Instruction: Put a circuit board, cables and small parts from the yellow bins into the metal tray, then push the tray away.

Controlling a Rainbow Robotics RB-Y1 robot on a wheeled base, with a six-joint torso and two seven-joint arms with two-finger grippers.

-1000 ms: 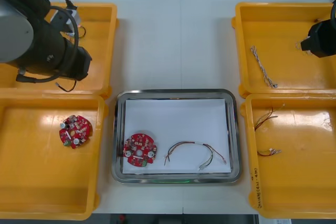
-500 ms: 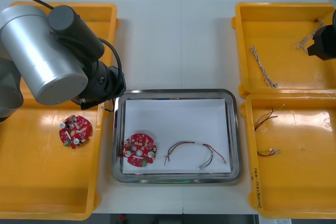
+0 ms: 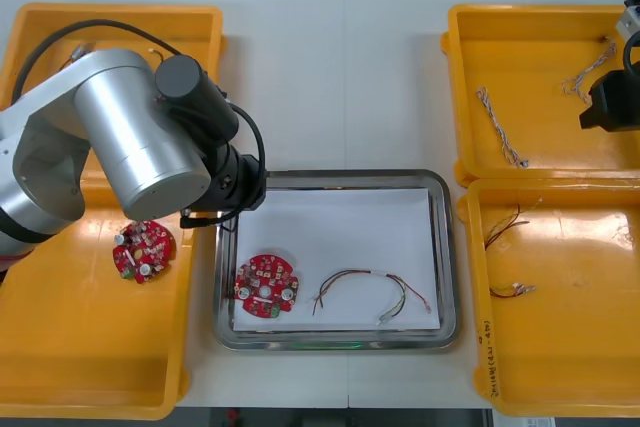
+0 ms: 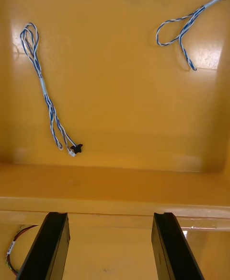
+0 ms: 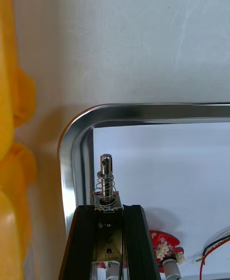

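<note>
Left gripper (image 5: 106, 210) pinches a small metal part (image 5: 106, 177): a pin with a spring, sticking out past the fingertips, jaws apart by its width. It hangs over the tray's (image 5: 143, 111) far-left corner, just inside the rim, above the white liner. Board (image 3: 267, 287) lies in the tray's near-left corner. Red-black cable (image 3: 372, 289) is beside it along the near edge, not touching. Second board (image 3: 143, 250) sits in the near-left bin (image 3: 80, 347), toward its far-right corner. Right gripper (image 4: 111, 244) is spread with nothing between the fingers, at the table's right edge over the wall between the two right bins. Far-right bin (image 3: 540, 77) holds two blue-white cables (image 3: 500, 127), well apart.
</note>
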